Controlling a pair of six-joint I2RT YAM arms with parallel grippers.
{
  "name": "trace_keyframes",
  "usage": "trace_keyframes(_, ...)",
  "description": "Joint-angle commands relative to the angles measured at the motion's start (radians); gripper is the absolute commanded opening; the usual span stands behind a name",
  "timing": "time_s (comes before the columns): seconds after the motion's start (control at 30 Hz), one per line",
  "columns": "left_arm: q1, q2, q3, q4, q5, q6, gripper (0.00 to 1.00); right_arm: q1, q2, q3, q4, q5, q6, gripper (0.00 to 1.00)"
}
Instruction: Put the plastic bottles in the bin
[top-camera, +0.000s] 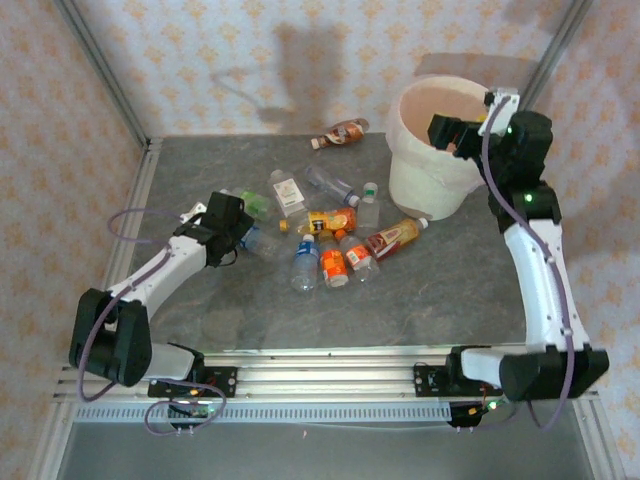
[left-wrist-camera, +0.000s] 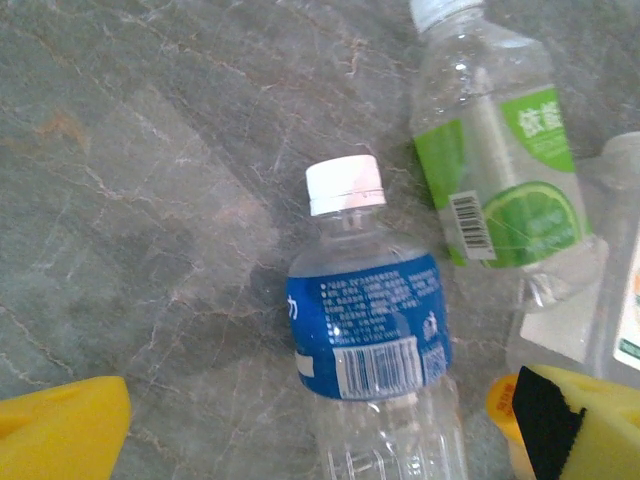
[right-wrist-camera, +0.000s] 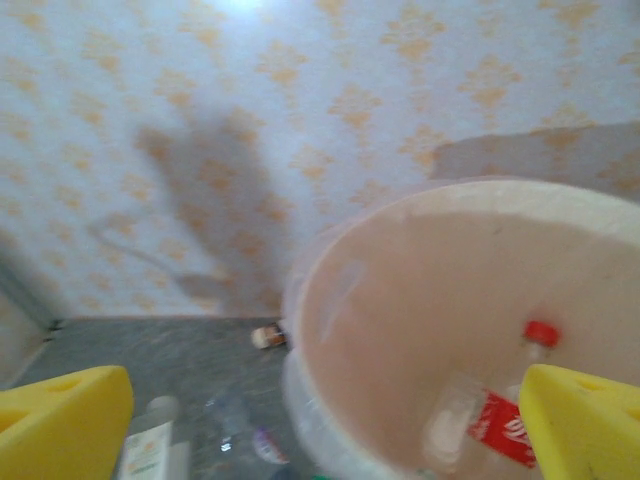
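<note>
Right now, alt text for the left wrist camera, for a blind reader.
A blue-labelled bottle with a white cap lies on a grey tabletop between the open left gripper's yellow fingers. A green-labelled bottle lies to its right.

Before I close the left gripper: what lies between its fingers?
A clear plastic bottle with blue label and white cap, lying on the grey table, seen in the left wrist view.

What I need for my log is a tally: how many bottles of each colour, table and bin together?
Orange-labelled bottles: 3
Brown-red bottles: 2
Clear bottles, other labels: 6
Red-labelled bottle in the bin: 1
Total: 12
</note>
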Motion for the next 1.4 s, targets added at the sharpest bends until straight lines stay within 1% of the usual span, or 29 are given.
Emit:
trace_keyframes(0.0, 0.015, 0.042, -0.003, 0.06, 0.027, -0.063, 1.0, 0.055, -0.135, -0.117, 0.093, -0.137, 0.057, 0.99)
trace_keyframes(0.13, 0.039, 0.108, -0.011, 0.142, 0.054, -0.092, 1.0, 0.147, -0.244, -0.258, 0.154, -0.15, 0.106, 0.99)
trace_keyframes(0.27, 0.049, 0.188, 0.027, 0.197, 0.089, -0.071, 0.99, 0.209, -0.265, -0.293, 0.115, -0.127, 0.107, 0.99)
trace_keyframes(0.37, 0.052, 0.232, 0.055, 0.177, 0.084, -0.071, 0.97, 0.224, -0.263, -0.292, 0.064, -0.107, 0.087, 0.99)
trace_keyframes(0.43, 0.059, 0.247, 0.039, 0.205, 0.09, -0.091, 0.97, 0.225, -0.267, -0.289, 0.046, -0.071, 0.066, 0.99)
trace_keyframes(0.53, 0.068, 0.274, 0.018, 0.29, 0.139, -0.099, 0.94, 0.226, -0.275, -0.28, 0.035, -0.049, 0.036, 0.99)
trace_keyframes(0.63, 0.069, 0.306, 0.042, 0.302, 0.175, -0.072, 0.92, 0.226, -0.272, -0.269, 0.02, -0.048, 0.025, 0.99)
trace_keyframes(0.73, 0.068, 0.334, 0.057, 0.3, 0.199, -0.056, 0.88, 0.227, -0.265, -0.268, 0.014, -0.051, 0.031, 0.99)
trace_keyframes(0.8, 0.068, 0.344, 0.053, 0.313, 0.206, -0.057, 0.84, 0.226, -0.262, -0.274, 0.018, -0.059, 0.039, 0.99)
trace_keyframes(0.97, 0.068, 0.355, 0.001, 0.419, 0.227, -0.07, 0.73, 0.229, -0.253, -0.274, 0.028, -0.083, 0.057, 0.99)
trace_keyframes(1.07, 0.07, 0.354, -0.011, 0.443, 0.234, -0.069, 0.68, 0.23, -0.244, -0.282, 0.056, -0.095, 0.09, 0.99)
trace_keyframes(1.13, 0.069, 0.349, -0.008, 0.435, 0.231, -0.064, 0.67, 0.235, -0.241, -0.293, 0.082, -0.086, 0.118, 0.99)
trace_keyframes(1.23, 0.068, 0.334, -0.008, 0.433, 0.227, -0.04, 0.62, 0.239, -0.237, -0.309, 0.114, -0.073, 0.149, 0.99)
trace_keyframes(1.37, 0.068, 0.297, -0.015, 0.429, 0.22, -0.018, 0.54, 0.241, -0.232, -0.322, 0.143, -0.076, 0.173, 0.99)
